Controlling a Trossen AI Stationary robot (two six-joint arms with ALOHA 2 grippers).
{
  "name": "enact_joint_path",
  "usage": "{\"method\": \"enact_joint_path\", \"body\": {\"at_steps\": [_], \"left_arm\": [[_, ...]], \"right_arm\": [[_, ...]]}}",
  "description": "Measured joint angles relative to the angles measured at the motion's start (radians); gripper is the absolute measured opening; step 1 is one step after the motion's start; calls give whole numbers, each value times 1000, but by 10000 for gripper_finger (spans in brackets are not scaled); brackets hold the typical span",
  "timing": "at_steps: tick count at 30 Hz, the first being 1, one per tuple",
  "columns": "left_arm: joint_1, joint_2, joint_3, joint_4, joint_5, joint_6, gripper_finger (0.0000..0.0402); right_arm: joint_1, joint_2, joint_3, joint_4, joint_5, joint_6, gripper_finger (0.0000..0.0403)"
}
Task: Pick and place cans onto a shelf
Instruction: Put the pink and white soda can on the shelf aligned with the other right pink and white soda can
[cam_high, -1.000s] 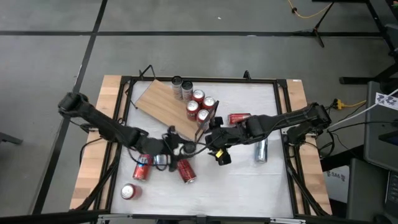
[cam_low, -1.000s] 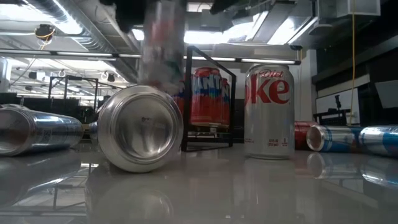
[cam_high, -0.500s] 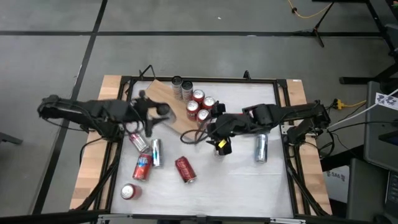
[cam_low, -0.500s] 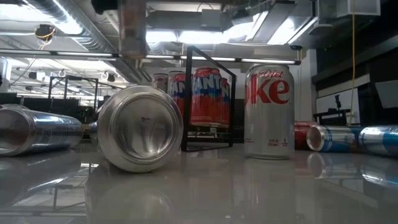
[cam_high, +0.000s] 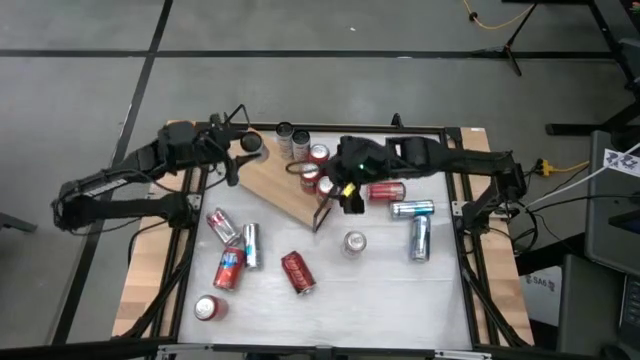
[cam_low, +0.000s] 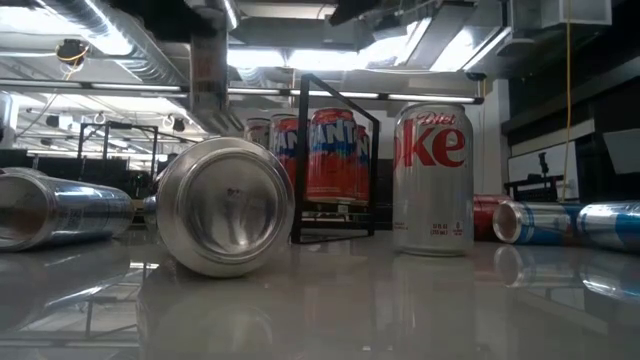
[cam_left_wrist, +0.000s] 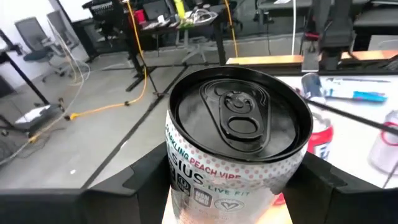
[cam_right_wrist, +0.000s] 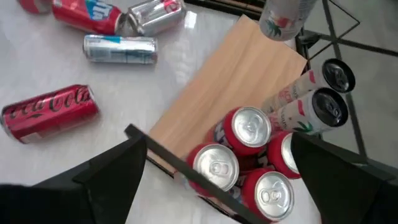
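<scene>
My left gripper (cam_high: 247, 147) is shut on a white slim can (cam_left_wrist: 239, 124) with a black top. It holds the can upright above the far left corner of the shelf (cam_high: 272, 178), a light wooden board with a black frame (cam_high: 325, 212) at its near end. Four red cans (cam_right_wrist: 239, 155) and two slim cans (cam_right_wrist: 323, 99) stand on the shelf. My right gripper (cam_high: 350, 197) hangs open above the red cans, touching nothing. Several more cans lie on the white table, and a silver Diet Coke can (cam_high: 353, 242) stands upright there. My left gripper pinches the slim can by its side wall (cam_left_wrist: 180, 180), a little below the top rim, between its two fingers. The fingers come nearly level from the table's left side. The can stands upright in the hold, lifted clear of the shelf.
Loose cans lie at the near left (cam_high: 228, 268), in the middle (cam_high: 298, 272) and at the right (cam_high: 412, 209), (cam_high: 420, 240). A black metal frame (cam_high: 205, 160) borders the table. Bare table shows along the near edge.
My left gripper has carried the slim can from the middle of the table up and toward the far left, over the shelf's far corner. My right gripper has drawn up and toward the far edge, away from the upright Diet Coke can, and now hangs over the shelf.
</scene>
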Motion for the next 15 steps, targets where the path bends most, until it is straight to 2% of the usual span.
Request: {"method": "enact_joint_path", "body": {"at_steps": [8, 15], "left_arm": [[306, 123, 0, 4, 287, 28, 232], [492, 304, 0, 62, 486, 77, 232]], "right_arm": [[-59, 0, 0, 13, -60, 0, 390], [-57, 0, 0, 8, -68, -25, 390]]}}
